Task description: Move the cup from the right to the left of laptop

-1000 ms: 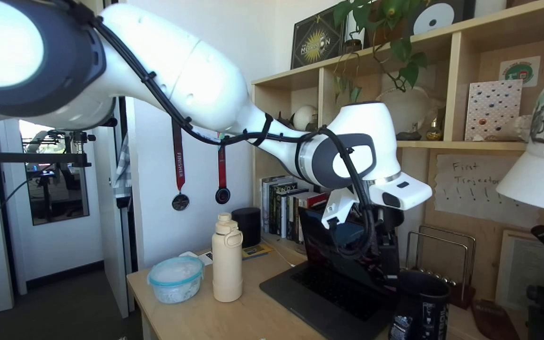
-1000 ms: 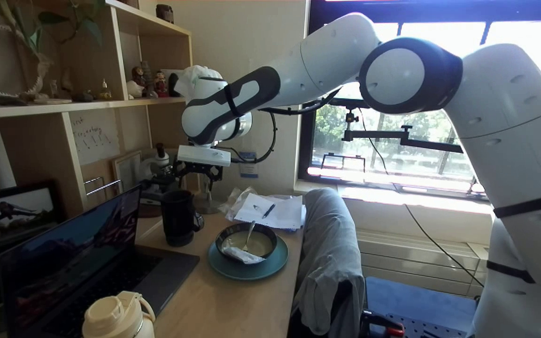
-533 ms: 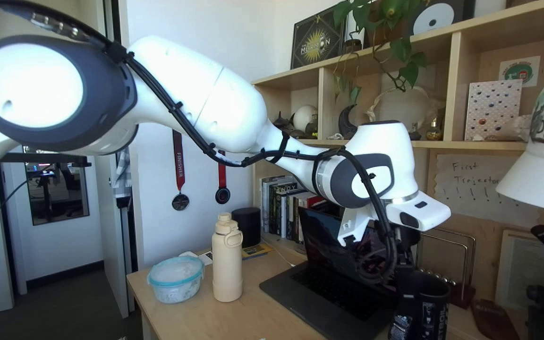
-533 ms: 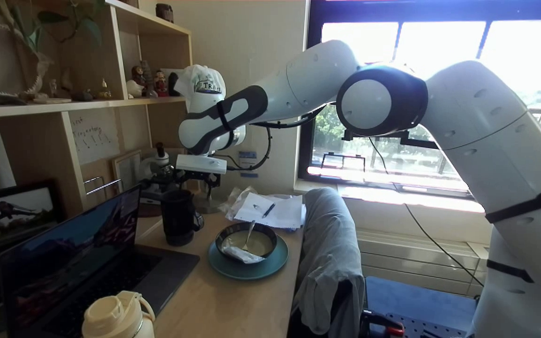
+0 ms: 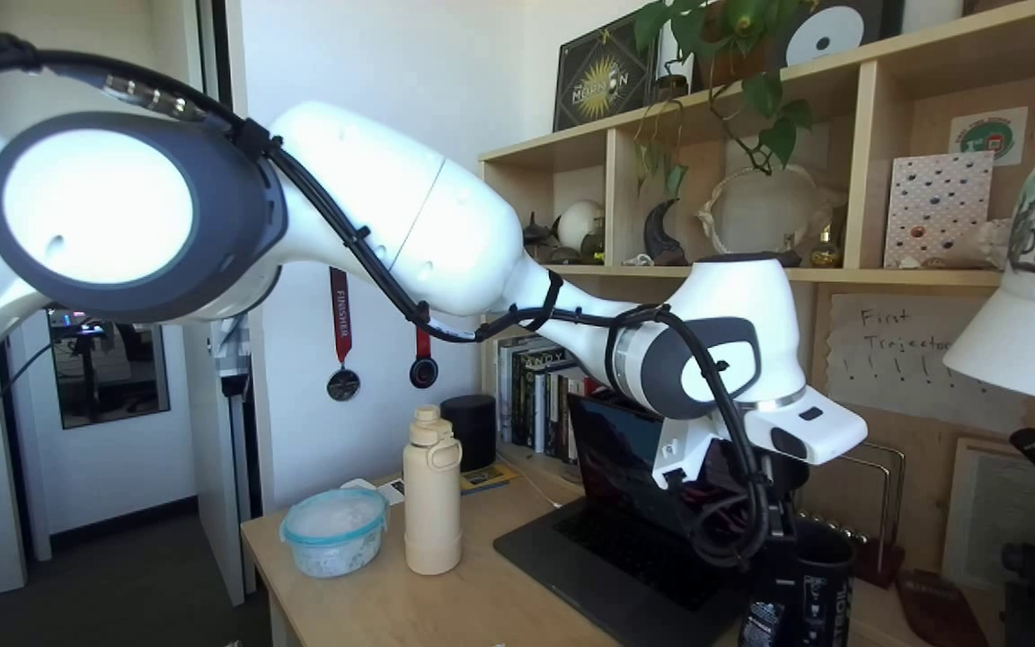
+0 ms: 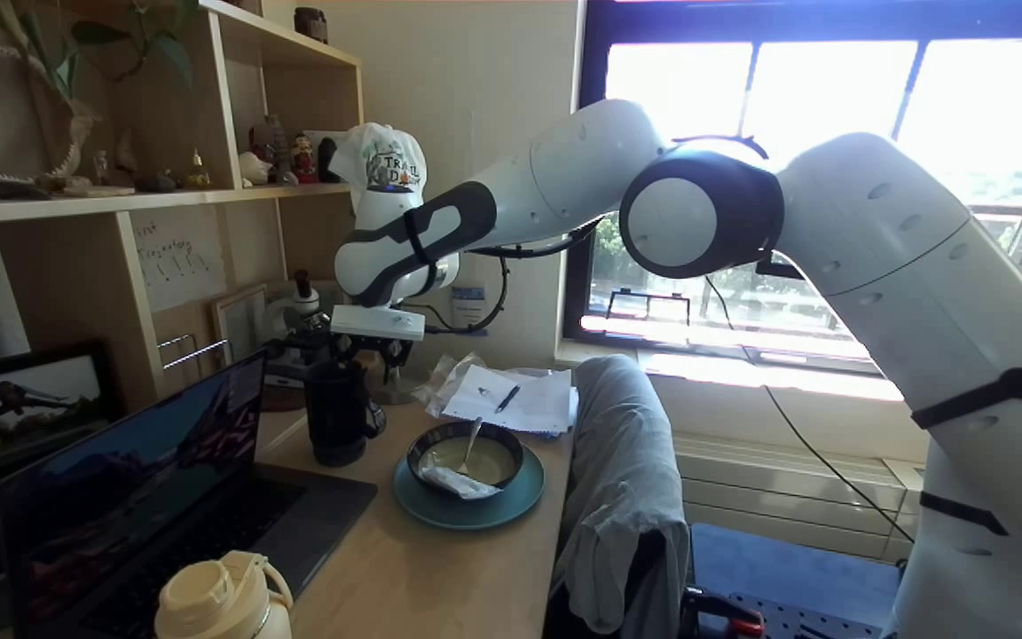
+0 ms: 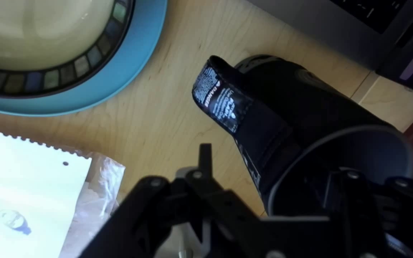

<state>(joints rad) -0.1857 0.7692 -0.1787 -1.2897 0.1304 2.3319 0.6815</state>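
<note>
The cup is a tall black mug with a fabric handle. It stands upright beside the laptop in both exterior views (image 5: pixel 809 593) (image 6: pixel 334 413). In the wrist view the cup (image 7: pixel 317 104) fills the right half, with its mouth toward me. The laptop (image 5: pixel 607 553) is open and dark grey; it also shows in an exterior view (image 6: pixel 316 515) and at the top of the wrist view (image 7: pixel 321 32). My gripper (image 7: pixel 267 172) is open. One finger is over the table outside the cup; the other overlaps the cup's mouth. Whether it touches is unclear. The gripper (image 6: pixel 373 351) is at rim height.
A cream bottle (image 5: pixel 433 512) and a lidded container (image 5: pixel 335 535) stand on the laptop's other side. A bowl (image 6: pixel 511 448) on a blue plate (image 6: pixel 533 497), papers (image 6: pixel 533 399), and a microscope (image 6: pixel 302 315) are near the cup. A metal-framed stand (image 5: pixel 890 512) is behind it.
The arm has come down, bringing my gripper lower to the level of the cup's rim; it also shifted slightly right in an exterior view. The cup and laptop have not moved.
</note>
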